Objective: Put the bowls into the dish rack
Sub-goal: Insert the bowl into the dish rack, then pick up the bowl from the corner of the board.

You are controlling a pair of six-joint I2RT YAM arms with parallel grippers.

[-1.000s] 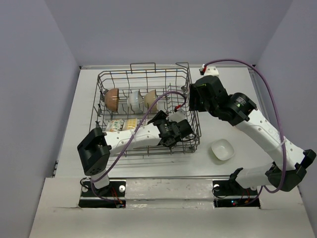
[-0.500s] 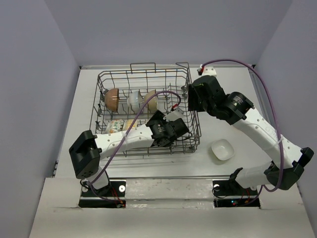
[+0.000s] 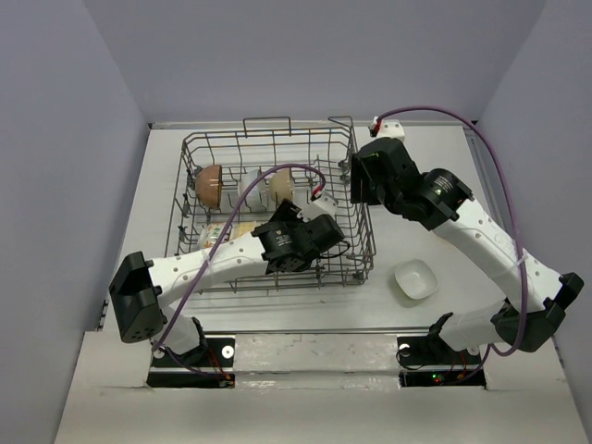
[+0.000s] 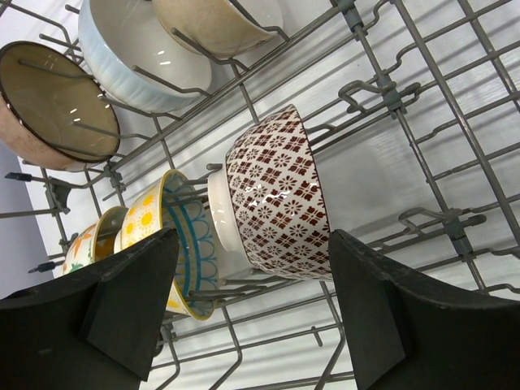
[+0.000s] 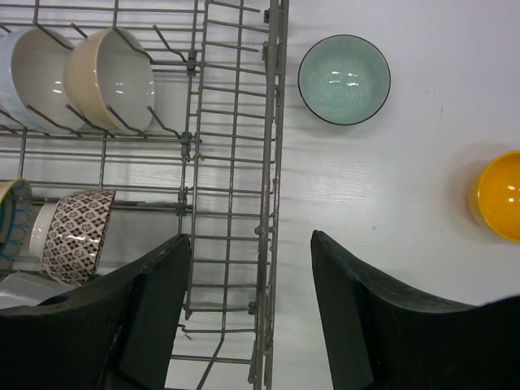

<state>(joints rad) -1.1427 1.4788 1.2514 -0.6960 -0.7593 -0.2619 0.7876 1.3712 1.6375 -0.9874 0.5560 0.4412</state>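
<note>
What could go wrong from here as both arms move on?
The left gripper's open fingers flank the maroon-patterned bowl, which leans in the dish rack. A crooked lift could clip it or the yellow-patterned bowl beside it. The right gripper hangs open over the rack's side wall, so dropping toward the teal bowl could snag a finger on the wire.

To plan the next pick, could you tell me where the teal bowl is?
In the right wrist view, the teal bowl sits on the table just right of the dish rack, near the yellow bowl.
</note>
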